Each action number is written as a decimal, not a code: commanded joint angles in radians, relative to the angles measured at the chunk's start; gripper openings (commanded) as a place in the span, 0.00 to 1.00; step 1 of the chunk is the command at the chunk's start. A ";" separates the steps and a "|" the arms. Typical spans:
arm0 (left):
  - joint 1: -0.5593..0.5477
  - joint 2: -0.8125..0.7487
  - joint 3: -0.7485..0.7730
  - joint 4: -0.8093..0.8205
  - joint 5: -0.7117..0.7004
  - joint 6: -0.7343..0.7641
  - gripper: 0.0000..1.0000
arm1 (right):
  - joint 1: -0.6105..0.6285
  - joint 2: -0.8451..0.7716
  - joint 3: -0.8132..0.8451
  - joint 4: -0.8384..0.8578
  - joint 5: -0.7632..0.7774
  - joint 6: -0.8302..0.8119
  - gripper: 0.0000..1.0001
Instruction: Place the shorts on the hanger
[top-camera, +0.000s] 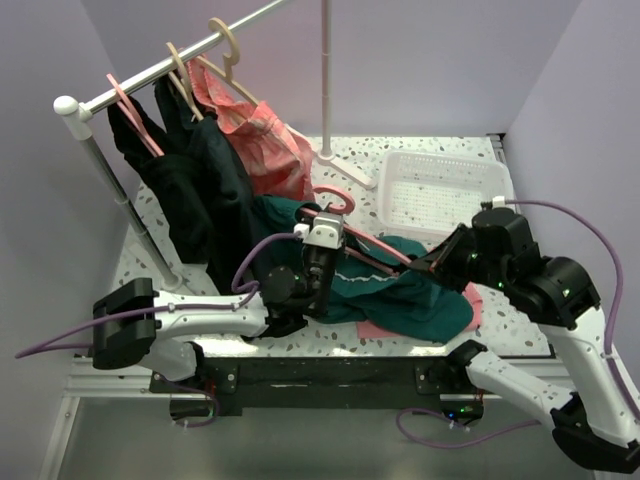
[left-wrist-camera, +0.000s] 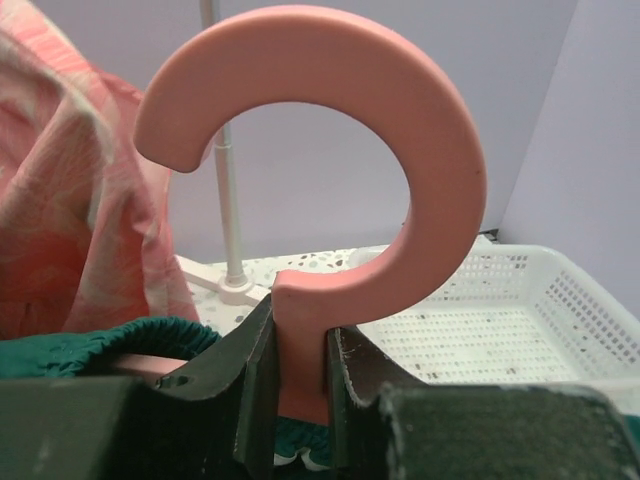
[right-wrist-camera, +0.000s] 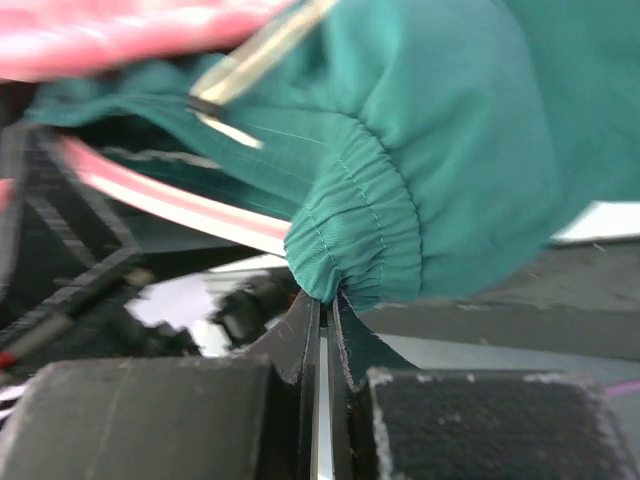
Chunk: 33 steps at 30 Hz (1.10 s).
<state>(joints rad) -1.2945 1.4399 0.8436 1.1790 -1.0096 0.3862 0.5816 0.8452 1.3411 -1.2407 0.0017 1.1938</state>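
Shorts (top-camera: 405, 295): at table centre, held above the pink cloth (top-camera: 385, 328), bunched against the hanger's frame. You cannot tell whether any part is threaded over it.
Handling: treat them as light, soft and floppy. Expect them to sag and to slide on smooth plastic.
Hold point: take the gathered elastic edge, where the stitching gives bulk.
Right gripper (right-wrist-camera: 322, 318): clenched on a fold of that gathered edge, at 4 o'clock from the hook.
Hanger (left-wrist-camera: 440, 170): thin, smooth and probably rigid. The hook stands upright and the frame runs toward 4 o'clock.
Left gripper (left-wrist-camera: 300, 375): clamped on the hanger neck, just below the hook.
Surroundings: basket (top-camera: 440, 185) at 2 o'clock, rail (top-camera: 180, 60) with hung garments at 10 o'clock.
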 joint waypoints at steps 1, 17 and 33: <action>-0.022 -0.067 0.182 -0.215 0.069 -0.234 0.00 | 0.001 0.069 0.191 0.106 0.064 0.009 0.00; -0.014 0.077 0.934 -1.192 0.361 -0.661 0.00 | 0.000 0.371 0.826 0.021 0.405 -0.218 0.00; 0.136 0.235 1.020 -1.414 0.720 -0.889 0.00 | 0.001 0.250 0.743 0.090 0.472 -0.364 0.00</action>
<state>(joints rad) -1.1564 1.6482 1.7939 -0.2199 -0.4168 -0.4370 0.5823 1.0969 2.0319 -1.2182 0.4015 0.8757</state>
